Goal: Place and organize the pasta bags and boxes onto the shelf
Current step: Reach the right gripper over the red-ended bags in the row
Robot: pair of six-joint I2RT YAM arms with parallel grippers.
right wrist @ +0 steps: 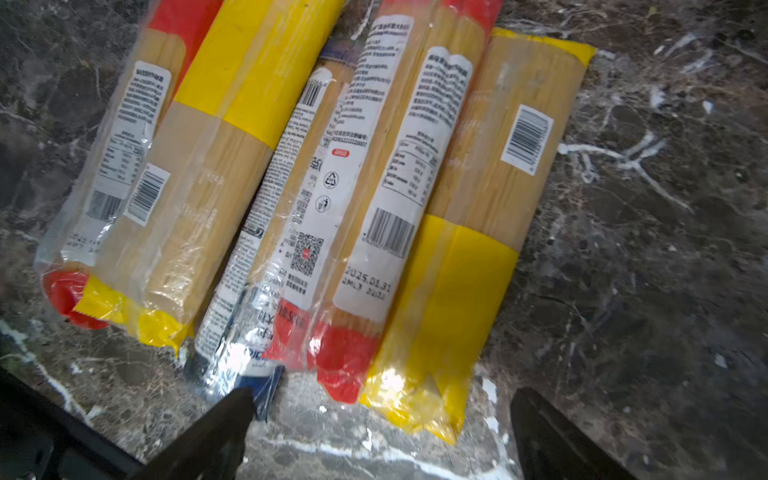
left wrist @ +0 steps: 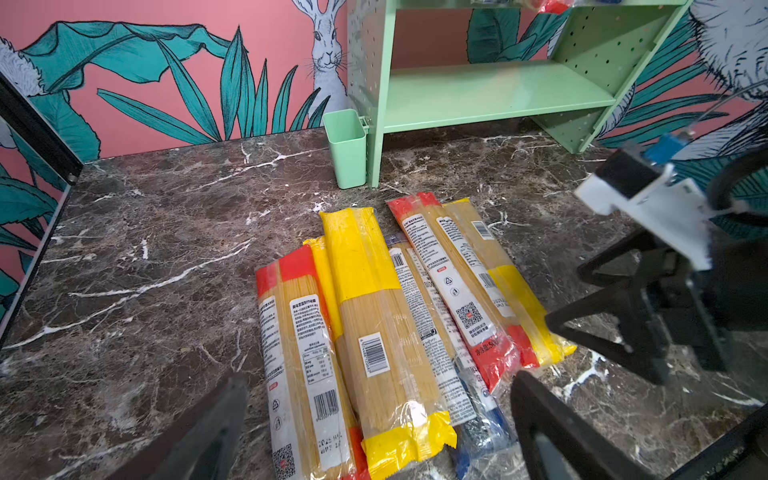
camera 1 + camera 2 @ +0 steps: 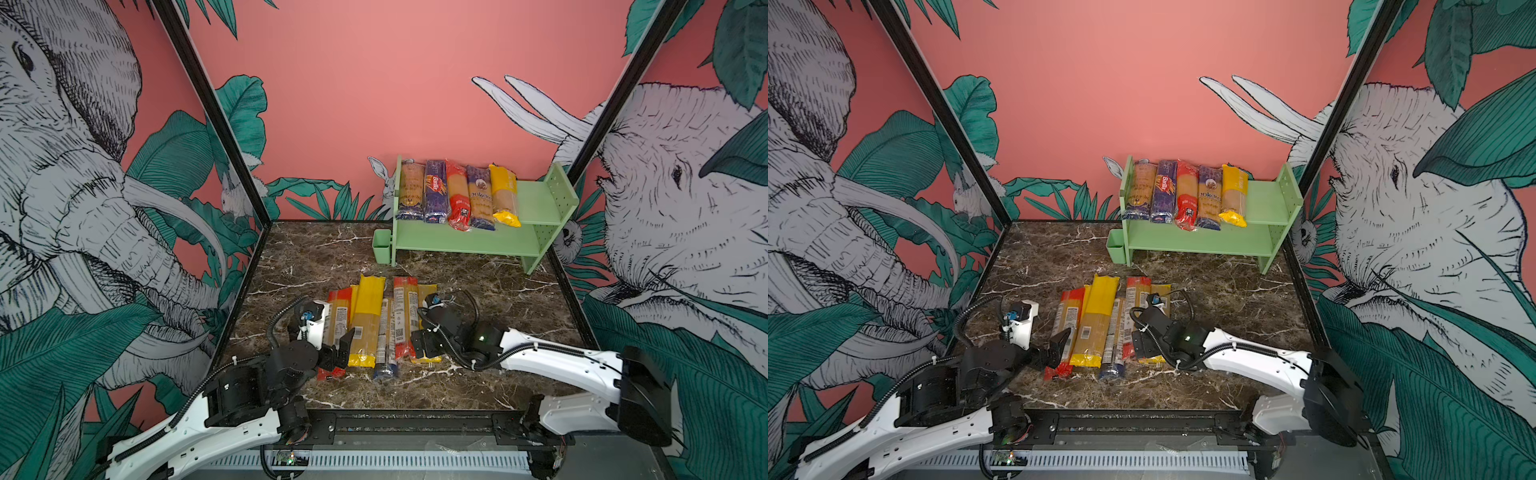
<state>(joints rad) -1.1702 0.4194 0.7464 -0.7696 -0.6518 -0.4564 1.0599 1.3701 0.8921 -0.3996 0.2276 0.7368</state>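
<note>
shelf [image 3: 557, 199] at 1 o'clock on table [image 3: 498, 374]. five shelved packs [image 3: 457, 195] lie side by side on the top tier, long axes front to back, probably so more fit; space remains at its 3 o'clock end, and lower tier [image 3: 457, 243] is bare. loose packs [image 3: 374, 324] lie in a row at 6 o'clock, within both arms' reach. right gripper [image 1: 382, 419] is spread wide and empty over the near ends at the row's 3 o'clock side, likely lining up a pick. left gripper [image 2: 380, 407] is also spread and empty, at 9 o'clock.
</note>
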